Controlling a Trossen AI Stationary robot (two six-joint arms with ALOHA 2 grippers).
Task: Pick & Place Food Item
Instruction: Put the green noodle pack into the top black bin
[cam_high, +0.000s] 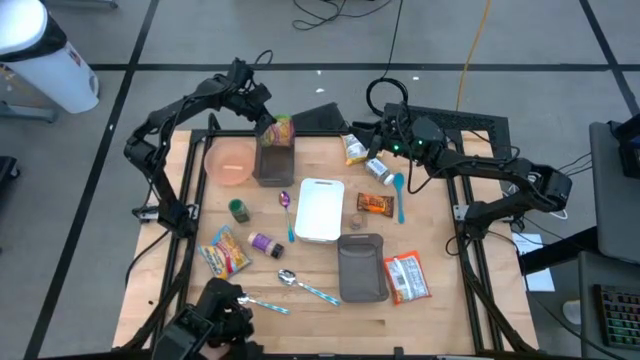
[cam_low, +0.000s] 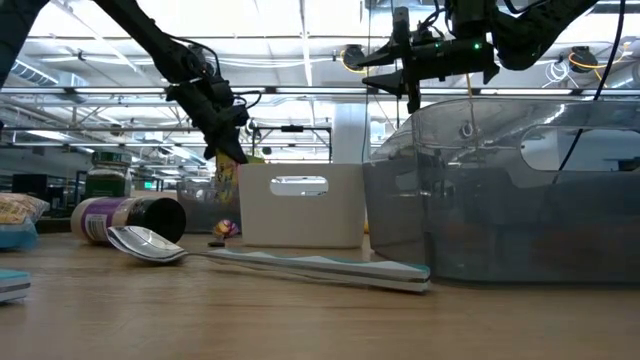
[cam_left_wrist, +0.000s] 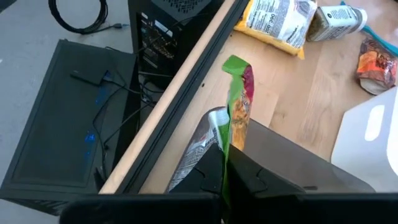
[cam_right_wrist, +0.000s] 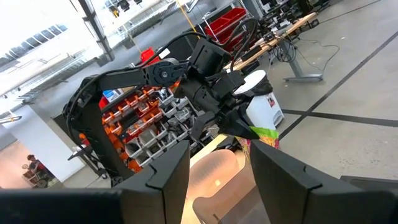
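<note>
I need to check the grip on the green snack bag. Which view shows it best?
The left wrist view: the green snack bag hangs pinched in the left pincer. The high view shows it small above the grey bin; the low and right wrist views show only a distant sliver.

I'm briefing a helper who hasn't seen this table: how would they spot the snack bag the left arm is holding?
Start at the wooden table and find the pink bowl near its far left corner, with a grey bin beside it. Above that bin, the left gripper is shut on the snack bag. Unlike the other packets, it hangs in the air, green-edged.
</note>
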